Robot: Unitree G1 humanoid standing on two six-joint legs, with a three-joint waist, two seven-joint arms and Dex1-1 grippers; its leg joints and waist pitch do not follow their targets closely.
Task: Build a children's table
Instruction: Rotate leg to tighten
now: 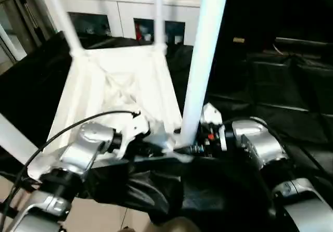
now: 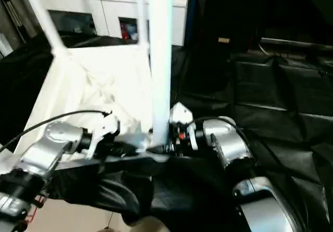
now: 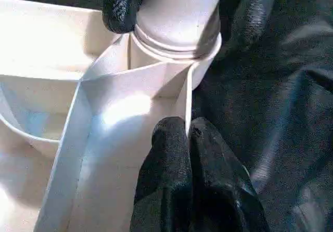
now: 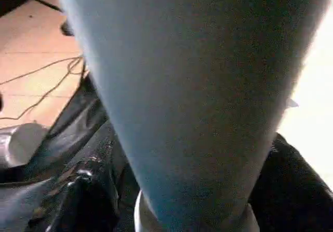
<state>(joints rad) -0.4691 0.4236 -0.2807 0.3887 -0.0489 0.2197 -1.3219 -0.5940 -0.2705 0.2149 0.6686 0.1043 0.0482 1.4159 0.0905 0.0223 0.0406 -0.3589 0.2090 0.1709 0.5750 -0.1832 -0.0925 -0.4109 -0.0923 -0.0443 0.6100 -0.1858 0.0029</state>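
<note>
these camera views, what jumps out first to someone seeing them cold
A tall white leg stands upright in the near corner socket of the upturned white tabletop, which lies on black cloth. The right end effector sits around that leg's base, while the left end effector, fingers shut, pinches a tabletop rib beside the socket. Two more legs rise from the far corners, in front of a white cabinet.
</note>
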